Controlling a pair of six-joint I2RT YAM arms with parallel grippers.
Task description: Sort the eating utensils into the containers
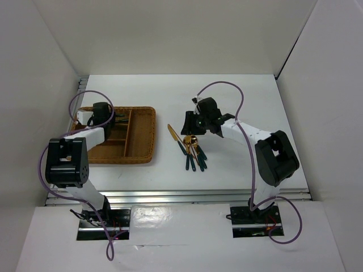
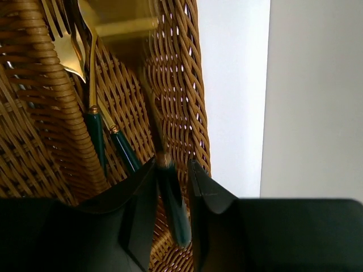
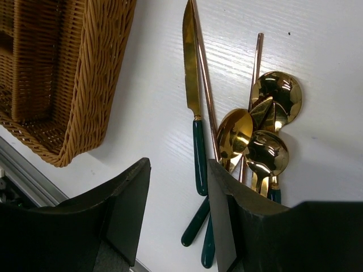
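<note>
White desk (image 1: 238, 96) seen from above, closed in by white walls. On its left side, a brown wicker tray (image 1: 148, 136) with inner dividers.

Over the tray's far-left part, the left gripper (image 2: 171, 170), pointed down into a narrow compartment against an outer wall. From its wrist camera: letting go of the dark teal handle of a utensil (image 2: 174, 209), the slim stem reaching ahead over the woven floor, the gold head too blurred to name. In the same compartment, just beside that stem, a gold fork (image 2: 67, 48) and a second teal-handled piece (image 2: 126, 148), lying flat side by side.

Right of the tray and apart from it, a loose pile (image 1: 193, 152) of cutlery on the bare desk. In the pile: a knife (image 3: 191, 79) with gold blade and teal handle, on the side nearest the tray; two thin gold chopsticks (image 3: 256, 68), one running close along the knife; several overlapping spoons (image 3: 236, 133) with shiny gold bowls. Teal handles fanned out toward the near edge of the desk.

Above the pile, the right gripper (image 3: 178, 167), released, jaws partly open with nothing held between them. Through the gap, the knife's handle lying on the desk below. At the left of that wrist view, one corner of the tray.
</note>
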